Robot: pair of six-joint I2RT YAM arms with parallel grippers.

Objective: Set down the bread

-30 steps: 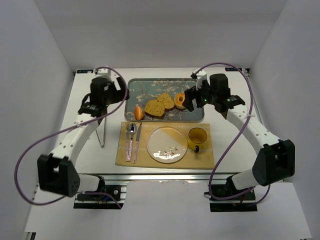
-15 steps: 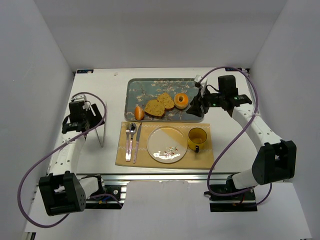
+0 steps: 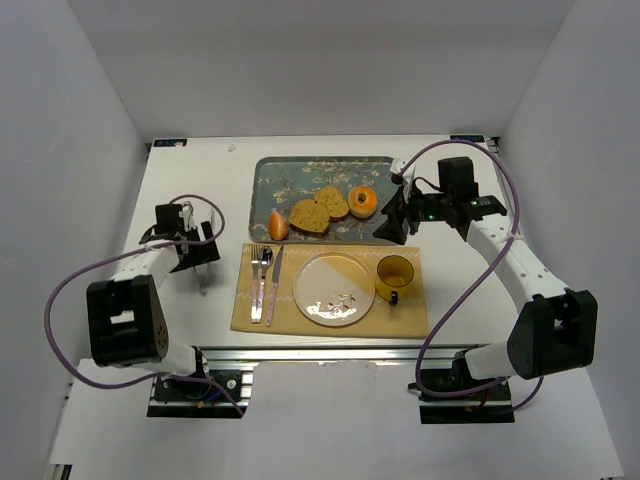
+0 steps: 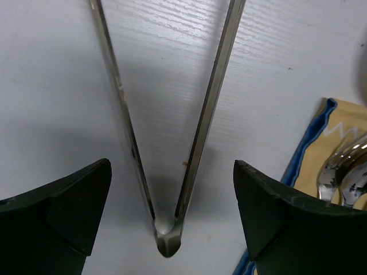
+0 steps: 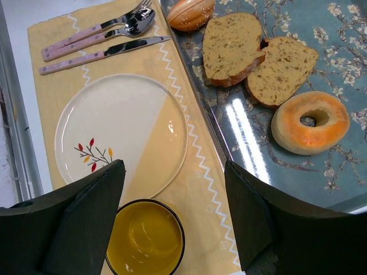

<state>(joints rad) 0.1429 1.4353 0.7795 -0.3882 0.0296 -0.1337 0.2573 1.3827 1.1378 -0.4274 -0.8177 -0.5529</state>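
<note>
Between the widely spread fingers of the left end effector, a pair of slim steel tongs is seen lying flat on the white tabletop. Its hinged end is turned toward the wrist camera, and neither of its arms is touched. At the right edge of that view, a corner of a tan, zigzag-patterned placemat and the bowl of a shiny spoon are caught.

The right end effector is likewise parted, with nothing between its fingers. It is held over the line where the placemat meets the near rim of a blue, blossom-printed tray.

The two flat golden-brown bread slices are found on that tray, touching edge to edge. They are set between a small orange oval bread roll and an orange-glazed ring doughnut. A round white-and-yellow plate on the placemat is bare, and a yellow mug is placed just beside it.

Against the overhead view of a second ago, the left arm has been pulled back from the tray's left end to the tongs, left of the placemat. The right end effector has been withdrawn from beside the doughnut to the tray's near right corner. The slices are unmoved.

It is therefore judged that no bread has been transferred yet. The tongs are probably meant to be taken up first as the tool. For that, the left fingers would have to be closed squarely across both steel arms without the tongs being pushed along the tabletop.
</note>
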